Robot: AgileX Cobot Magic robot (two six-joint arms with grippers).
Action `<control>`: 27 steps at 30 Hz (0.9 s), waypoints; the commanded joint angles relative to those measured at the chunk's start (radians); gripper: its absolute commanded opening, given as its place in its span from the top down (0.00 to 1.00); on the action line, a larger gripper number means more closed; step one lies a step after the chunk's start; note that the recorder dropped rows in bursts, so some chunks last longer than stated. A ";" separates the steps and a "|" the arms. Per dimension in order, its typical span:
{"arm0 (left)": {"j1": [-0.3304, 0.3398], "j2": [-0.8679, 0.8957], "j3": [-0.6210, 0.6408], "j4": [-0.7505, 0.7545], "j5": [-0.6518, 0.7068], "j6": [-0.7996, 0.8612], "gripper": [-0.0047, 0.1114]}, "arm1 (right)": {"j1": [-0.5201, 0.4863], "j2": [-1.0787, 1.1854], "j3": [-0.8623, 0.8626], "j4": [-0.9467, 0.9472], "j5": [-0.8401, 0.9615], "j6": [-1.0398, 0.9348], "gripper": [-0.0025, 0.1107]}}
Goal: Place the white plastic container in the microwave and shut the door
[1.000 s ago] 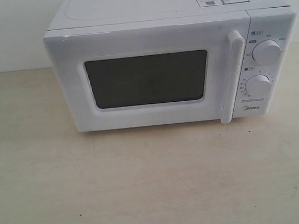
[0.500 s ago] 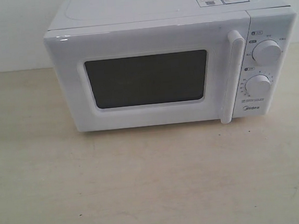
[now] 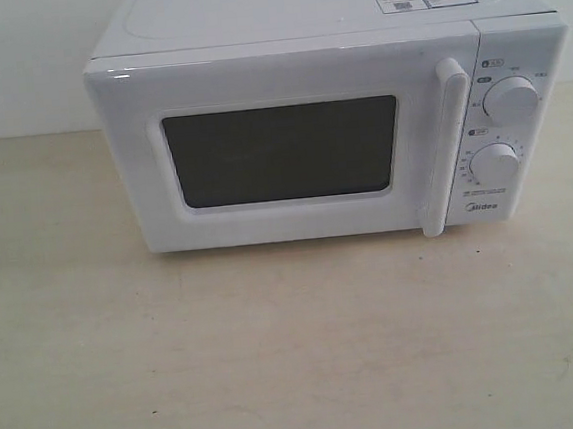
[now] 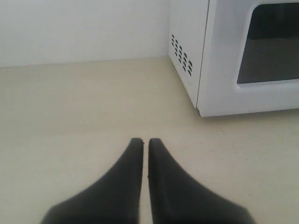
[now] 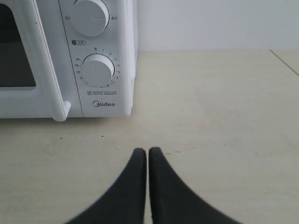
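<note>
On the table [image 3: 299,354], the microwave [image 3: 249,17] stands toward the rear, door [image 3: 274,75] shut flush. Left fingers [image 4: 128,182] and right fingers [image 5: 133,186], each pressed together, sit off its front corners above the table surface.

The exterior camera sits close in front of the microwave [image 3: 299,133], slightly above, facing the bench's [image 3: 279,356] back edge. My wrist cameras ride low over the bench. One looks past my left gripper [image 4: 145,142] at the microwave's vented left corner, the other past my right gripper [image 5: 147,151] at its dials [image 5: 98,70]. All three share its front face.
</note>
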 commanded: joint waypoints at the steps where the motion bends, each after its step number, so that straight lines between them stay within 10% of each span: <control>1: 0.002 -0.053 0.003 -0.021 0.022 -0.017 0.92 | -0.003 -0.004 0.000 -0.007 -0.004 -0.002 0.98; 27: 0.002 -0.053 0.003 -0.034 0.022 -0.032 0.92 | -0.003 -0.004 0.000 0.007 -0.004 -0.002 0.98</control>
